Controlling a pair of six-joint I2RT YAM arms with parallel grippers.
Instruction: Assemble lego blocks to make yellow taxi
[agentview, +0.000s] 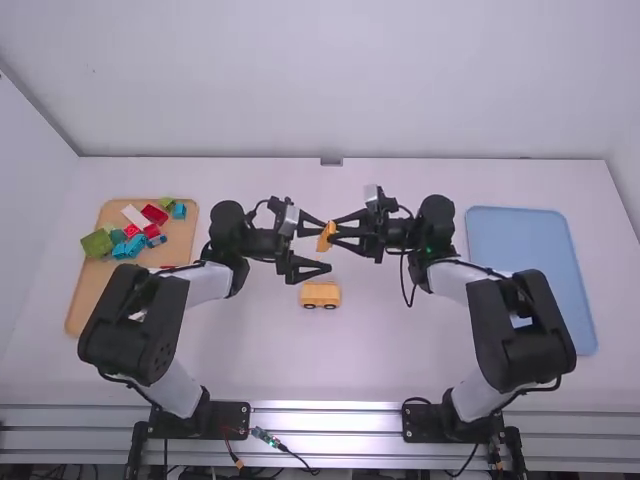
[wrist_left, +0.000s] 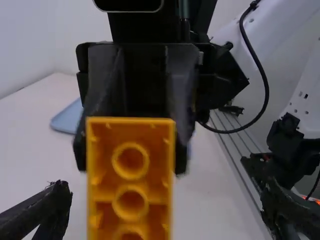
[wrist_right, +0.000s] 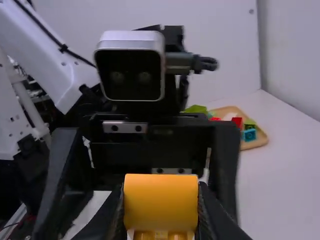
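R tool (agentview: 334, 229) pinches 1 yellow-orange block (agentview: 326, 236) in the air, btwn the 2 arms. L tool (agentview: 327, 246) is spread wide, fingers either side of that block, apart from it. Taxi base (agentview: 320, 294) w/ dark wheels sits on tabletop (agentview: 400, 350), approx. midway btwn L & R edges. Wood tray (agentview: 98, 290) w/ red, green, blue & white pcs (agentview: 155, 214) by L edge; blue tray (agentview: 520, 250) by R edge.

A plain pale wall (agentview: 450, 80) rises behind the white table (agentview: 400, 350), evenly lit.
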